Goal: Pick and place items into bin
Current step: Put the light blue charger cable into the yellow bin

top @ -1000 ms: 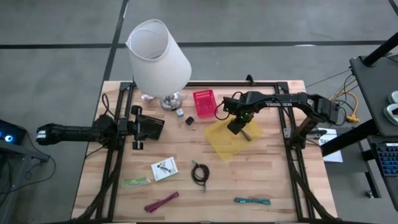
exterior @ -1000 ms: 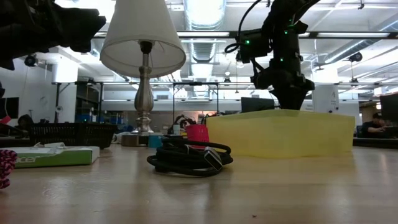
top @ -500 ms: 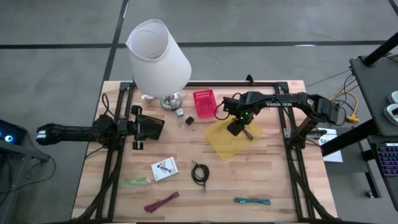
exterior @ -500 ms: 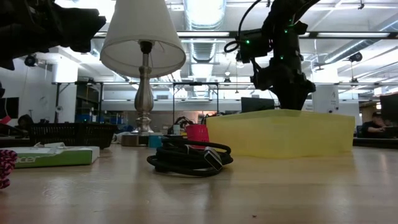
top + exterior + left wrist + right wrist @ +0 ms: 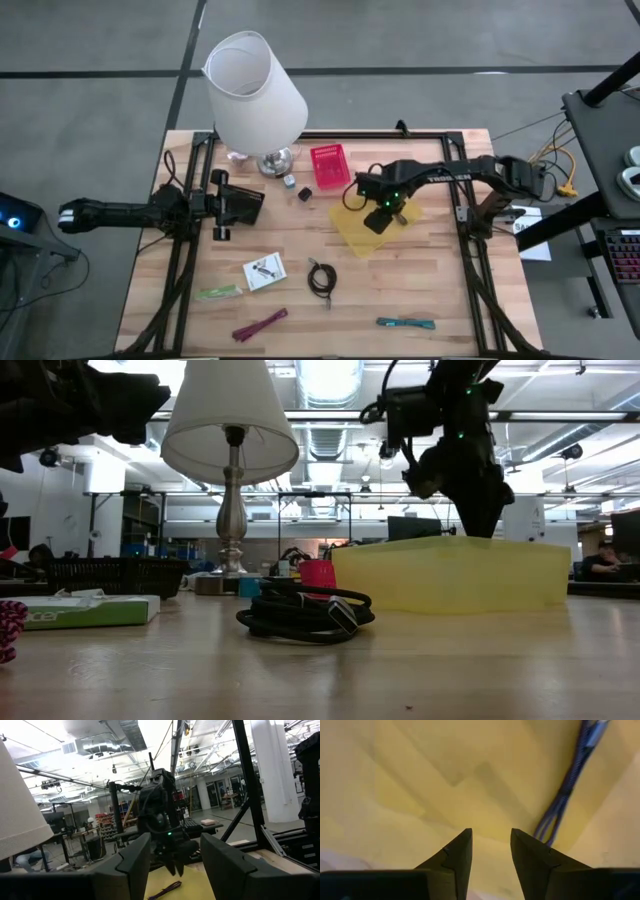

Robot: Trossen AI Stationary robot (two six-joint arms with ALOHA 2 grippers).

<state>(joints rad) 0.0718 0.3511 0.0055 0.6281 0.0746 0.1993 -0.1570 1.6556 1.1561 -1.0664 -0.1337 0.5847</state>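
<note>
The right gripper [image 5: 374, 221] hovers over the shallow yellow plastic bin [image 5: 350, 233], fingers slightly parted and empty; a purple tie [image 5: 568, 785] lies inside it. The left gripper [image 5: 228, 205] waits well left of the bin, parted, empty.

The white lamp [image 5: 255, 90] stands tall at eleven o'clock, walling off that corner. The right gripper [image 5: 374, 219] hangs over the yellow bin [image 5: 372, 226], fingers apart, closing the way in from above. The left gripper [image 5: 240, 205] waits at nine o'clock, its fingers spread. Bare wood lies open between the coiled cable [image 5: 321, 279] and the teal tie [image 5: 407, 323], at five o'clock.
</note>
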